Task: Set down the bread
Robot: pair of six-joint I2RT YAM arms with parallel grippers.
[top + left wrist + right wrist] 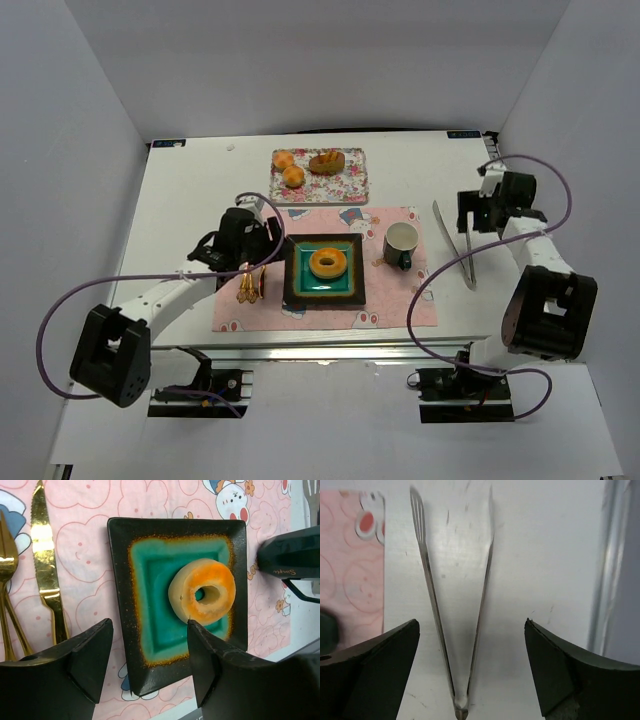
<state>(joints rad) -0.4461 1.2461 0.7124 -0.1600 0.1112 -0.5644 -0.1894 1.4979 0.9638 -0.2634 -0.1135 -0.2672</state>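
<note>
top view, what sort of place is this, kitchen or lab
Most likely a robot lab cell staged as a dining setting: plain white walls box in the table, a left arm and right arm are bolted at its near edge, and the bread sits on a plate on a pink placemat.

Bread [327, 262] is sitting on the dark square plate [300, 298], middle of the pink placemat [400, 300]. Mug [401, 245] is just right of the plate, gold cutlery [248, 288] is on its left, and the tongs [455, 245] lie off the mat on the white bench [190, 200]. At the back, a floral tray [350, 190] holds two buns [293, 177] and a pastry [326, 161].
</note>
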